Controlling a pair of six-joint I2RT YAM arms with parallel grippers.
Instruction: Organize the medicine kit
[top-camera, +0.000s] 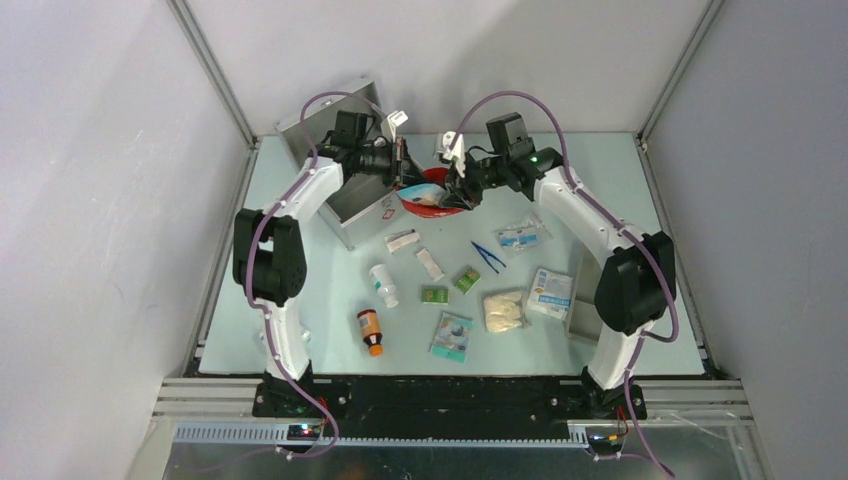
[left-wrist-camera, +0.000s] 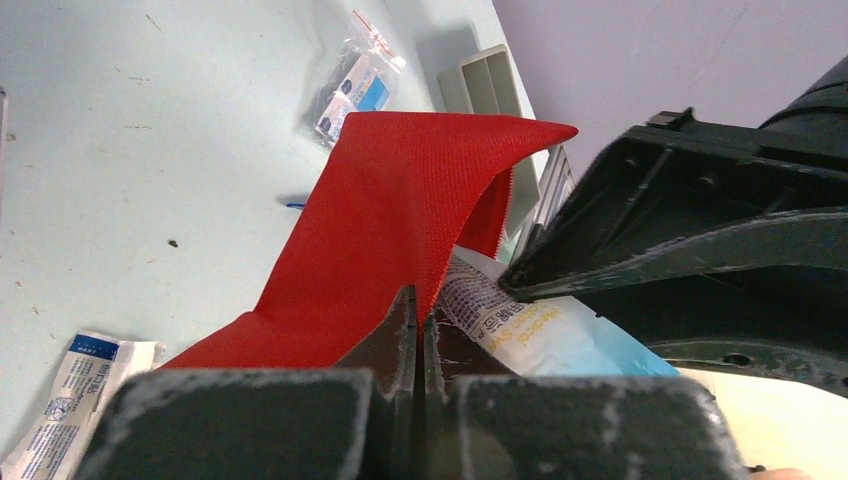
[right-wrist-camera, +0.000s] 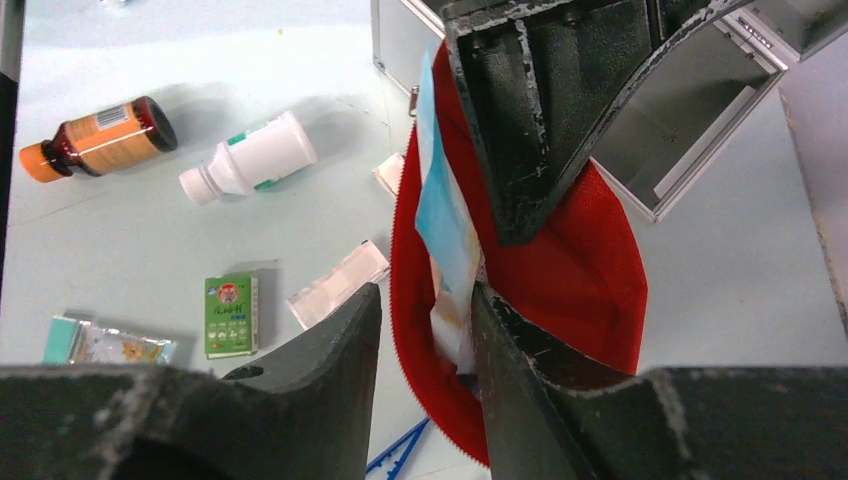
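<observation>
The medicine kit (top-camera: 350, 212), a silver case, stands open at the back left, its lid raised behind it; its bare inside (right-wrist-camera: 690, 120) shows in the right wrist view. Just right of it a red pouch (top-camera: 432, 196) is held up between both arms. My left gripper (left-wrist-camera: 418, 300) is shut on the pouch's red fabric edge (left-wrist-camera: 390, 220). A white-and-blue packet (right-wrist-camera: 445, 230) stands in the pouch mouth. My right gripper (right-wrist-camera: 425, 300) is open around the pouch rim (right-wrist-camera: 410, 300) and that packet, which lies against one finger while the other stands just clear.
Spread over the table in front are a white bottle (top-camera: 383, 285), a brown bottle (top-camera: 370, 331), two green boxes (top-camera: 434, 294), blue tweezers (top-camera: 488, 256), several sachets and packets (top-camera: 551, 292) and a cotton bag (top-camera: 504, 311). A grey divided tray (top-camera: 582, 300) sits by the right arm.
</observation>
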